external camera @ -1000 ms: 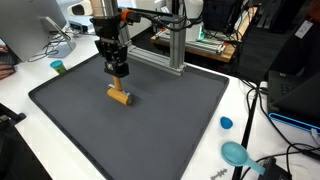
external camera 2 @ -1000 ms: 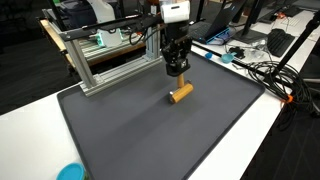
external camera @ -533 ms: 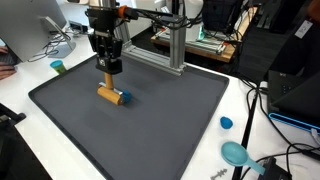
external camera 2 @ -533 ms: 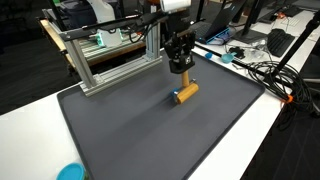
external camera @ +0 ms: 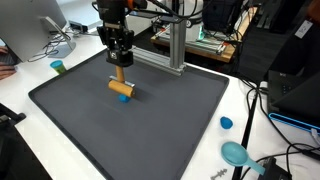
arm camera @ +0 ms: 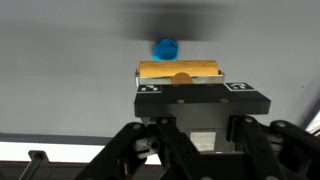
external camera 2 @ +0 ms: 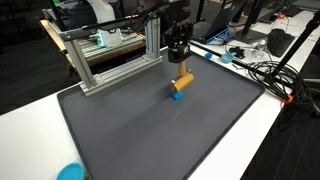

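Note:
An orange-brown wooden cylinder hangs just under my gripper above a dark grey mat. In both exterior views the cylinder is tilted below the gripper, over the mat. A small blue round piece sits at its lower end; I cannot tell if the two are joined. In the wrist view the cylinder lies crosswise at the gripper, with the blue piece just beyond. The gripper is shut on the cylinder.
An aluminium frame stands along the mat's back edge. On the white table lie a blue cap, a teal object and a small green cup. Cables and monitors ring the table.
The gripper rose a little, shifting only slightly sideways. The cylinder rose with it, while the blue piece stayed at almost the same spot.

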Motion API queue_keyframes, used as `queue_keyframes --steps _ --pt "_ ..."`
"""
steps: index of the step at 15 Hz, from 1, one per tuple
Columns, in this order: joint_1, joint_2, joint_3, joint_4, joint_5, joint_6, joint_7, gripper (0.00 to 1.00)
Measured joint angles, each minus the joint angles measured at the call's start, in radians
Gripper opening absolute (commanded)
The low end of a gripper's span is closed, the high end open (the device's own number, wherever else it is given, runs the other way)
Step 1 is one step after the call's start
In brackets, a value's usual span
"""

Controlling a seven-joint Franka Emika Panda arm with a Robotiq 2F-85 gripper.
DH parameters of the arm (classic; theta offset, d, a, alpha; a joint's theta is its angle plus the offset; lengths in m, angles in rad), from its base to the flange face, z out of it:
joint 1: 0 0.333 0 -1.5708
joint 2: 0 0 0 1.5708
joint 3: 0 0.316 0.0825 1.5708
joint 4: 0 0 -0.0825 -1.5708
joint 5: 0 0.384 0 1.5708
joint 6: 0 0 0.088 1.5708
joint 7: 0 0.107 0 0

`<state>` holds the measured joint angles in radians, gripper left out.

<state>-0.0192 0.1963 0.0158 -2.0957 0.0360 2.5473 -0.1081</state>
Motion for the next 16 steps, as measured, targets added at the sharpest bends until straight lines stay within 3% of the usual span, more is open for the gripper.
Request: queue_keyframes --steps 5,6,9,10,16 --pt "-0.004 0.021 -0.008 -0.003 0.0 -0.003 0.0 0.22" --pt "-0.005 0.027 -0.011 -0.003 0.0 -0.004 0.0 0.47" --pt "-0.009 0.038 -0.014 0.0 0.004 0.0 0.0 0.47" --pt "-0.01 0.038 -0.014 0.0 0.004 0.0 0.0 0.22" --pt "-0.014 0.057 -0.016 0.005 0.004 0.022 0.0 0.22"
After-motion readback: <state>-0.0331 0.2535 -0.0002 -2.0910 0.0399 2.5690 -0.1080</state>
